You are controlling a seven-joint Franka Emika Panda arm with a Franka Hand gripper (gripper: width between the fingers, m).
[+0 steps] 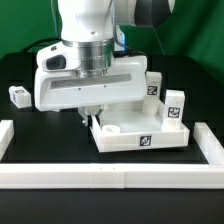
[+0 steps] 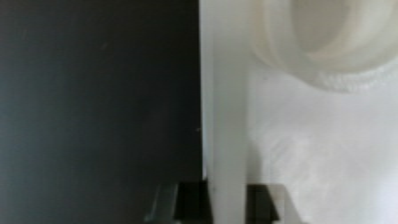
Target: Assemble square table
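Observation:
The white square table top [image 1: 140,135] lies tray-side up on the black table, a tag on its front side and a round corner socket [image 1: 110,129] near its left corner. My gripper [image 1: 92,116] stands at its left rim in the exterior view. In the wrist view the gripper [image 2: 226,192] straddles the raised rim [image 2: 222,90]; both dark fingers [image 2: 191,204] press against it. A round socket [image 2: 329,45] shows inside the tray. One leg block [image 1: 18,96] lies at the exterior view's left. Two leg blocks [image 1: 175,107] stand in the top's right corners.
Long white border bars run along the front [image 1: 110,178], the exterior view's left [image 1: 5,135] and right [image 1: 210,145]. The arm's white body [image 1: 90,85] hangs low over the table top's back left part. A green wall stands behind.

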